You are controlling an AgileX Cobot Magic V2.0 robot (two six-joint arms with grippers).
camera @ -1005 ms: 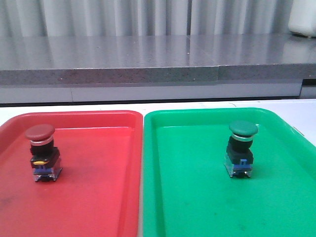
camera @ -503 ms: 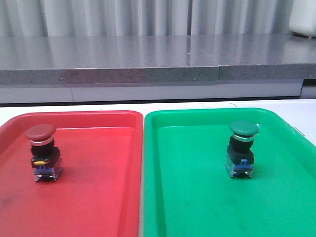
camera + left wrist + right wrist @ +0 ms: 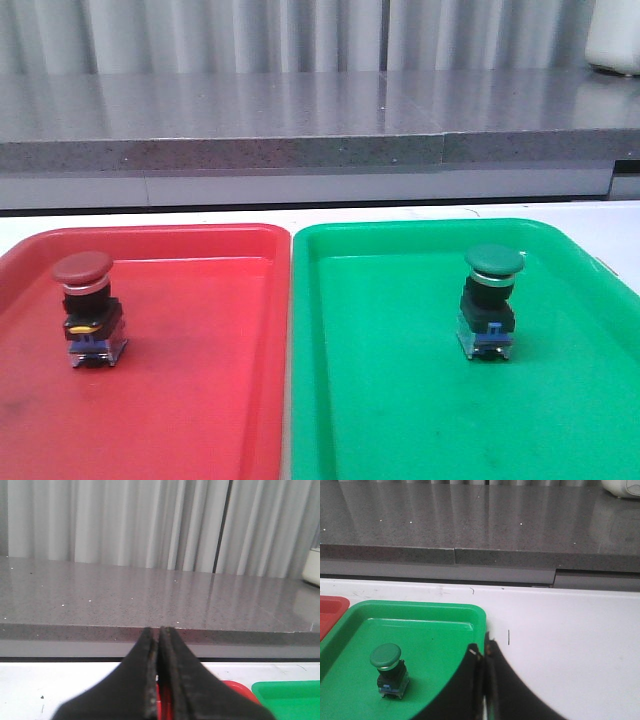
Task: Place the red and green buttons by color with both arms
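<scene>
The red button stands upright in the red tray, toward its left side. The green button stands upright in the green tray; it also shows in the right wrist view. Neither gripper shows in the front view. My left gripper is shut and empty, held back short of the red tray's far edge. My right gripper is shut and empty, over the right rim of the green tray, apart from the green button.
A grey stone counter runs along the back behind the white table. A white object stands on the counter at the far right. The two trays lie side by side, touching.
</scene>
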